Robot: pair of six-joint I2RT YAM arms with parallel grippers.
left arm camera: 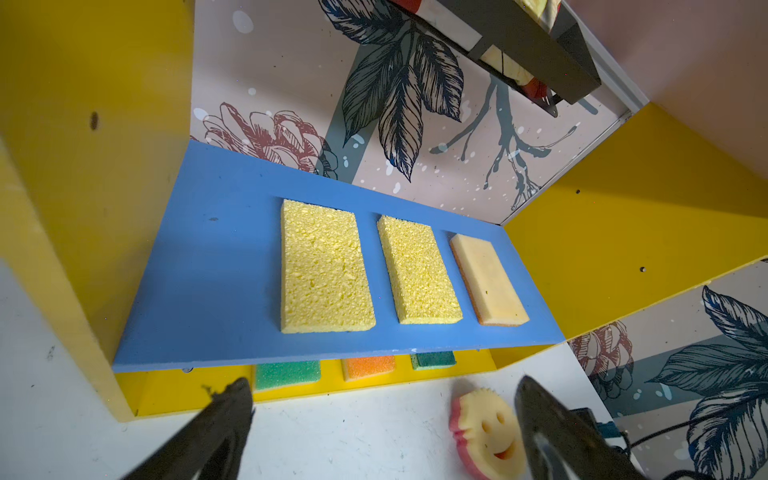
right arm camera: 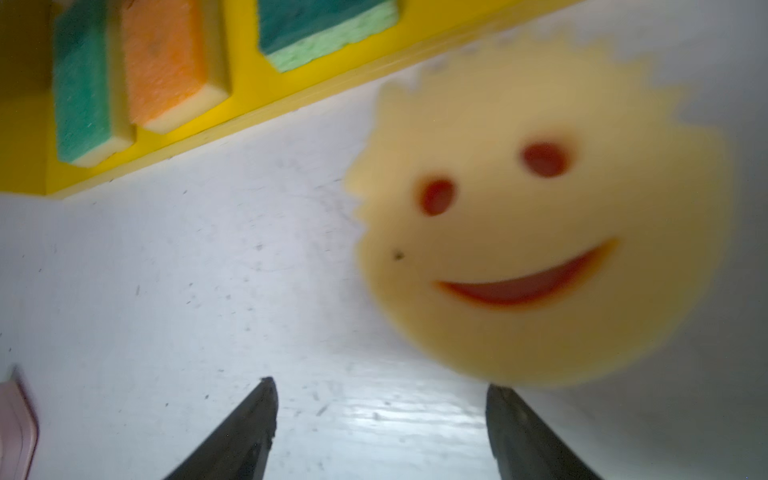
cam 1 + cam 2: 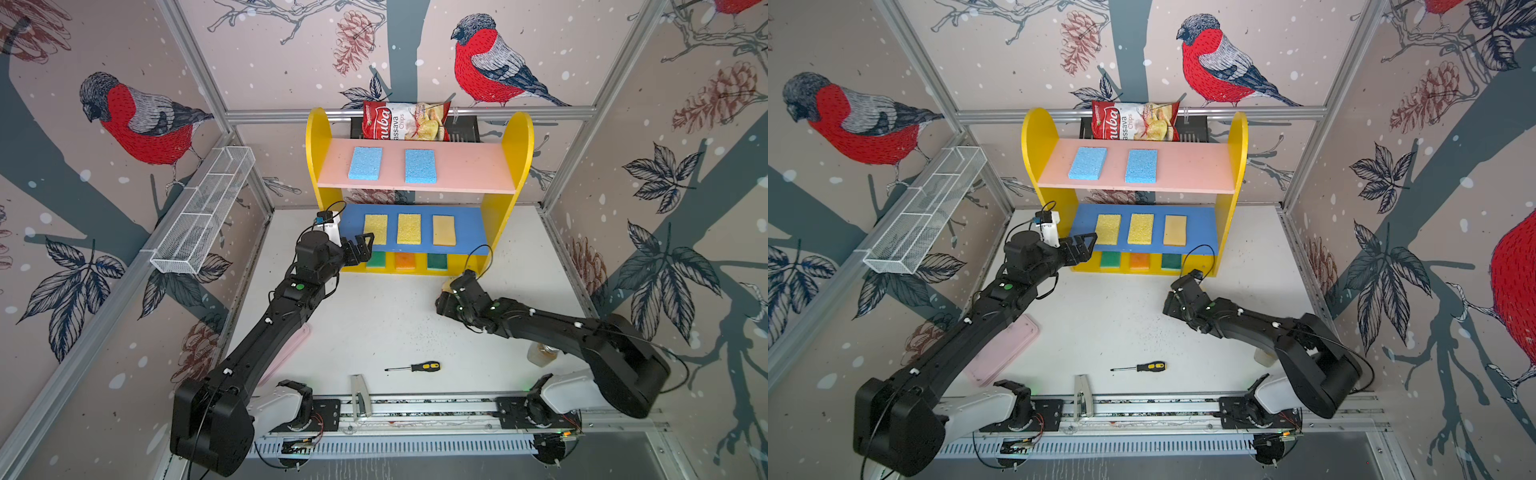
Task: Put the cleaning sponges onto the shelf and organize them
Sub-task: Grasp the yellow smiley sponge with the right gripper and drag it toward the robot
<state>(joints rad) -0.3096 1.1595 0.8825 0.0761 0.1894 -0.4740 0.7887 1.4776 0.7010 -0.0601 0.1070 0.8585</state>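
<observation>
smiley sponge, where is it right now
In the left wrist view the smiley sponge lies on the white table, just in front of the shelf's right end, ahead of the open right gripper.

Both top views look steeply down on the bench [image 3: 395, 324] and shelf [image 3: 517, 158]; the left wrist camera closely faces the shelf's lower boards, the right one the smiley sponge on the table.

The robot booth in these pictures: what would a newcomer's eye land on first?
Likely the bright yellow shelf at the back, with sponges laid in neat colour rows: two blue sponges on the pink board, three yellowish sponges on the blue board. Next, the big red-breasted birds on the walls, and the smiley-face sponge on the white table before the shelf.
</observation>
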